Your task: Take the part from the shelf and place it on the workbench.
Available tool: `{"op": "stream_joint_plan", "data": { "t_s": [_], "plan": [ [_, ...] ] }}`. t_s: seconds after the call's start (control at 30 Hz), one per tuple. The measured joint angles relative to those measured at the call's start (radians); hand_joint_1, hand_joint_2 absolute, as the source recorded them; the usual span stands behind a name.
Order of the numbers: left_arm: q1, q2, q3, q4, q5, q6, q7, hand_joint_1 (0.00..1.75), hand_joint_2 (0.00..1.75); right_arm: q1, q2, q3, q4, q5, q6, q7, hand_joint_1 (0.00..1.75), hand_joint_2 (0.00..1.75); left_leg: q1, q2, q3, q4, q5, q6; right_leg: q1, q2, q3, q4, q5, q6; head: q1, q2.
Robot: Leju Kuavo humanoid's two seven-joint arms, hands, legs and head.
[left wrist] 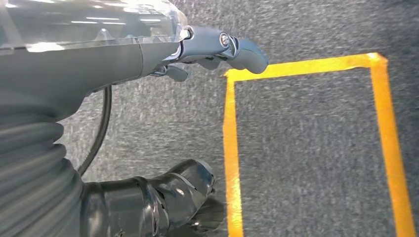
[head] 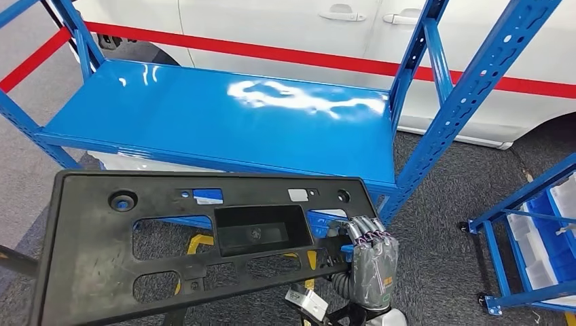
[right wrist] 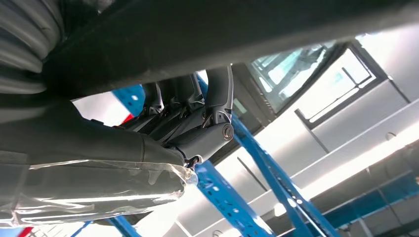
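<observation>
The long black plastic panel with cut-out openings (head: 204, 238) is held level in front of the glossy blue metal shelf (head: 224, 115), clear of its surface. The right hand (head: 370, 261) grips the panel's right end, fingers (right wrist: 217, 94) curled over its edge. The left hand (left wrist: 197, 54) hangs over grey carpet (left wrist: 306, 148) marked with yellow tape (left wrist: 230, 148), fingers apart, holding nothing.

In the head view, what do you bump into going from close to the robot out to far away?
Black part held by the right hand → blue shelf → red stripe → white car.
</observation>
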Motion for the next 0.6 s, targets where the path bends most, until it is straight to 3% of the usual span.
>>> {"op": "stream_joint_plan", "data": {
  "t_s": [0.03, 0.1, 0.17, 0.23, 0.33, 0.53, 0.6],
  "plan": [
    [0.000, 0.000, 0.000, 0.000, 0.000, 0.000, 0.000, 0.00, 1.75, 0.000, 0.000, 0.000, 0.000, 0.000, 0.000, 0.000, 1.75, 1.75, 0.000, 0.000, -0.011, 0.005, 0.004, -0.002, -0.001, 0.000, 0.031, -0.031, 0.019, 0.000, 0.000, 0.000],
    [0.000, 0.000, 0.000, 0.000, 0.000, 0.000, 0.000, 0.00, 1.75, -0.001, 0.000, 0.000, 0.000, 0.000, 0.000, 0.000, 1.75, 1.75, 0.000, -0.001, -0.028, 0.018, 0.010, -0.008, -0.002, 0.000, 0.129, -0.169, 0.058, -0.003, 0.000, 0.000],
    [0.000, 0.000, 0.001, 0.000, 0.000, 0.000, 0.000, 0.00, 1.75, 0.000, 0.000, -0.001, 0.000, 0.000, 0.000, 0.000, 1.75, 1.75, -0.001, -0.001, -0.036, 0.027, 0.016, -0.018, 0.004, 0.001, 0.181, -0.257, 0.076, -0.010, 0.000, 0.000],
    [0.000, 0.000, 0.001, 0.000, 0.000, 0.000, 0.000, 0.00, 1.75, 0.001, 0.000, -0.002, 0.000, 0.000, -0.001, 0.000, 1.75, 1.75, -0.002, -0.002, -0.040, 0.027, 0.026, -0.032, 0.009, 0.002, 0.176, -0.266, 0.083, -0.020, 0.000, 0.000],
    [0.000, 0.000, 0.001, 0.000, -0.001, 0.000, 0.000, 0.00, 1.75, 0.000, 0.001, -0.003, 0.000, 0.000, -0.001, 0.001, 1.75, 1.75, 0.001, -0.003, -0.047, 0.031, 0.027, -0.045, 0.002, -0.001, 0.168, -0.278, 0.096, -0.038, 0.000, 0.000],
    [0.001, 0.000, 0.001, 0.000, -0.001, 0.000, 0.000, 0.00, 1.75, 0.000, 0.001, -0.003, 0.000, 0.000, -0.001, 0.001, 1.75, 1.75, 0.002, -0.003, -0.049, 0.034, 0.024, -0.047, 0.000, -0.002, 0.167, -0.280, 0.100, -0.041, 0.000, 0.000],
    [0.001, 0.000, 0.001, 0.000, -0.001, 0.000, 0.000, 0.00, 1.75, 0.000, 0.001, -0.004, 0.000, 0.001, -0.001, 0.001, 1.75, 1.75, 0.003, -0.004, -0.060, 0.057, -0.006, -0.050, 0.001, -0.002, 0.161, -0.280, 0.105, -0.047, -0.001, 0.000]
  ]
}}
